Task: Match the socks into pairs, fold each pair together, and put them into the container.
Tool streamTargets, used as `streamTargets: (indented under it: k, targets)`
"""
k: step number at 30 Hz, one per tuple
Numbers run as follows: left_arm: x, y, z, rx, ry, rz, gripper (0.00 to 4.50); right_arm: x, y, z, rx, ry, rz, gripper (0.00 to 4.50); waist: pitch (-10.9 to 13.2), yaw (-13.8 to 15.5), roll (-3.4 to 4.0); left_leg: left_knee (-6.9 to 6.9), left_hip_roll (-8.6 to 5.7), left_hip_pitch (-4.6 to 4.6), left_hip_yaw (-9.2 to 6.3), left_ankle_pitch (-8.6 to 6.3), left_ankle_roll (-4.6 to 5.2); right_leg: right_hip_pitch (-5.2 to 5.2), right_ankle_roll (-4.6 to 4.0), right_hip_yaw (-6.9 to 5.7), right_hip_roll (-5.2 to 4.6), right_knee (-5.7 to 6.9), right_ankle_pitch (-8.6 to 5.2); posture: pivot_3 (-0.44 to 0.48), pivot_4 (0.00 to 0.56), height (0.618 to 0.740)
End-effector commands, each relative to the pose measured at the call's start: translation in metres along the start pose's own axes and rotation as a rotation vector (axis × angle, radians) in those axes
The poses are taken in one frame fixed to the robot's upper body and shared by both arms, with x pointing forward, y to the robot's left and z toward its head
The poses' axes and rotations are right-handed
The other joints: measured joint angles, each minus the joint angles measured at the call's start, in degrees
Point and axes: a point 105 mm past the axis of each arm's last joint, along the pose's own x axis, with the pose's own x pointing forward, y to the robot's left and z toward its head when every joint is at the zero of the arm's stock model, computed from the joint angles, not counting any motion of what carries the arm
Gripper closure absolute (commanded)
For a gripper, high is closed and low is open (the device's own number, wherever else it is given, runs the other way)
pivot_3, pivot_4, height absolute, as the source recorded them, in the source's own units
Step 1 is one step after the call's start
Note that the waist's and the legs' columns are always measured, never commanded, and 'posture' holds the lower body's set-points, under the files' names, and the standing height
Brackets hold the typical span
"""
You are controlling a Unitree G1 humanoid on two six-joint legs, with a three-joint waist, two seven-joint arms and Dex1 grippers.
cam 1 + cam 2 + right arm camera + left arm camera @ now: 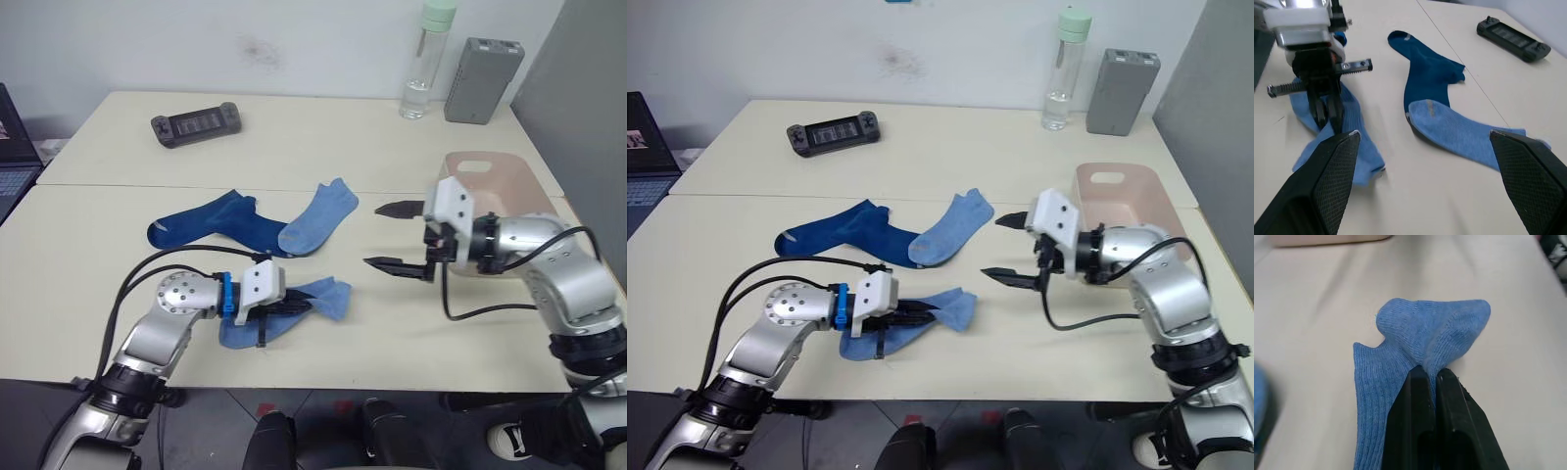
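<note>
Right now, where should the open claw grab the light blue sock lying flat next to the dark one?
Probably the cuff end. It lies flat and free on the table, while the toe end overlaps the dark sock. The open right claw is already beside it, so come from above on that side and pinch the cuff edge.

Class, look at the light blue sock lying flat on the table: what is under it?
The light blue sock overlaps one end of a dark blue sock; whatever lies beneath that overlap is covered.

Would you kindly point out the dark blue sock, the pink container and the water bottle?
dark blue sock (211,223): left eye view, middle of its foot.
pink container (1161,201): right eye view, side rim.
water bottle (1058,73): right eye view, clear body.
</note>
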Motion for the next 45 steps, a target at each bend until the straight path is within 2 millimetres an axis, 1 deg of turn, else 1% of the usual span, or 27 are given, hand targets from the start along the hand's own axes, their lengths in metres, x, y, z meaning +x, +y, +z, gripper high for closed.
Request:
streamTargets:
  k: [1,3,4,7,9,11,13,17,19,22,25,28,32,34,36,38,40,45]
  targets:
    - [0.022,0.003,0.008,0.077,-0.002,-0.068,4.47,-0.01,0.003,0.005,-0.017,0.013,0.029,0.0,0.0,0.0,0.0,0.02,-0.01,0.0,0.0,0.0,0.0,0.01,0.02,0.0,0.0,0.0,-0.01,0.0,0.15,0.74]
    - [0.029,0.004,0.008,0.099,0.007,-0.088,4.47,-0.011,0.002,0.003,-0.017,0.028,0.023,0.0,0.0,-0.2,0.0,0.05,-0.02,0.0,0.01,0.0,0.0,0.02,0.07,0.02,0.0,0.0,-0.03,0.0,0.15,0.74]
    - [0.03,0.003,0.004,0.118,0.033,-0.108,4.47,-0.012,0.001,0.001,-0.018,0.037,0.017,0.0,0.0,-0.3,0.0,0.05,-0.03,0.0,0.03,0.0,0.01,0.02,0.07,0.05,0.01,0.0,-0.02,0.0,0.15,0.74]
    - [0.031,-0.001,0.0,0.118,0.061,-0.142,3.82,-0.012,0.0,-0.007,-0.011,0.061,0.003,0.0,0.0,-0.5,0.0,0.02,-0.01,0.02,-0.01,0.0,0.02,0.0,0.02,0.08,0.07,0.01,0.0,0.0,0.15,0.74]
    - [0.029,0.0,0.002,0.117,0.054,-0.129,3.23,-0.012,0.002,-0.013,-0.005,0.073,0.003,0.0,0.0,-0.4,0.0,0.02,-0.01,0.01,-0.03,0.0,0.03,-0.01,0.01,0.06,0.07,0.01,0.0,0.0,0.15,0.74]
    - [0.019,0.0,0.005,0.112,0.053,-0.109,2.56,-0.011,0.005,-0.019,0.034,0.061,0.004,0.0,0.0,-0.3,0.0,0.03,-0.01,0.0,-0.01,0.0,0.03,-0.01,0.03,0.09,0.07,0.0,-0.01,0.0,0.15,0.74]
    - [0.004,0.0,0.011,0.053,0.035,-0.063,1.93,-0.011,0.011,-0.028,0.062,0.072,0.013,0.0,0.0,-0.4,0.0,0.03,0.01,0.0,-0.02,0.0,0.03,0.0,0.04,0.09,0.07,0.0,-0.02,0.0,0.15,0.74]
    - [-0.033,0.01,0.02,-0.132,-0.008,0.126,0.63,-0.009,0.021,-0.044,0.076,0.121,0.01,0.0,0.0,-0.4,0.01,0.01,0.04,0.01,-0.04,0.0,0.03,-0.02,0.07,0.05,0.06,0.03,-0.05,0.0,0.15,0.74]
    - [-0.05,0.017,0.019,-0.22,-0.018,0.246,0.03,-0.008,0.022,-0.051,0.078,0.144,-0.005,0.0,0.0,-0.4,0.01,0.03,0.04,0.01,-0.03,0.0,0.02,-0.01,0.09,0.05,0.06,0.04,-0.06,0.0,0.15,0.74]
    - [-0.075,0.012,-0.002,-0.364,0.036,0.376,0.03,-0.004,0.021,-0.06,0.129,0.16,-0.056,0.0,0.0,-0.7,0.01,0.04,0.04,0.07,-0.01,0.0,0.02,0.03,0.12,0.05,0.05,0.03,-0.04,0.0,0.15,0.74]
    - [-0.086,0.004,-0.02,-0.476,0.074,0.475,0.03,0.0,0.024,-0.072,0.173,0.185,-0.077,0.0,0.0,-1.0,0.01,0.02,0.04,0.05,-0.04,0.0,0.02,0.0,0.11,0.03,0.04,0.03,-0.05,0.0,0.15,0.74]
    - [-0.087,-0.001,-0.029,-0.526,0.085,0.521,0.03,0.003,0.032,-0.082,0.194,0.209,-0.055,0.0,0.0,-0.8,0.0,0.03,0.04,0.05,-0.04,0.0,0.01,0.02,0.11,0.02,0.03,0.02,-0.05,0.0,0.15,0.74]
    - [-0.077,-0.006,-0.038,-0.582,0.074,0.54,0.03,0.01,0.044,-0.097,0.266,0.226,-0.046,0.0,0.0,-0.5,0.0,0.04,0.03,0.04,-0.01,0.0,0.0,0.02,0.11,0.03,0.0,0.0,-0.05,0.0,0.15,0.74]
    - [-0.072,-0.01,-0.042,-0.592,0.082,0.527,0.03,0.013,0.051,-0.101,0.273,0.235,-0.021,0.0,0.0,-0.4,0.0,0.03,0.03,0.04,-0.01,0.0,0.0,0.01,0.11,0.03,0.0,0.01,-0.05,0.0,0.15,0.74]
    - [-0.072,-0.011,-0.043,-0.594,0.086,0.525,0.03,0.016,0.052,-0.102,0.283,0.233,-0.025,0.0,0.0,-0.3,0.0,0.02,0.03,0.05,0.0,0.0,0.0,0.0,0.1,0.04,0.01,0.01,-0.05,0.0,0.15,0.74]
    - [-0.073,-0.011,-0.043,-0.592,0.092,0.52,0.42,0.017,0.052,-0.104,0.293,0.235,-0.029,0.38,0.0,-0.3,0.0,0.02,0.03,0.07,0.01,0.0,0.0,0.01,0.1,0.05,0.01,0.02,-0.04,0.0,0.15,0.74]
    - [-0.075,-0.013,-0.043,-0.6,0.097,0.508,0.92,0.018,0.055,-0.106,0.29,0.246,-0.02,0.9,0.0,-0.3,0.0,0.02,0.03,0.07,0.0,0.0,0.0,0.01,0.1,0.04,0.01,0.02,-0.04,0.0,0.15,0.74]
    - [-0.079,-0.018,-0.043,-0.621,0.1,0.492,2.53,0.023,0.056,-0.102,0.319,0.214,-0.014,2.8,0.0,-0.3,0.0,0.02,0.03,0.06,0.0,0.0,0.0,0.0,0.1,0.04,0.01,0.02,-0.05,0.0,0.15,0.74]
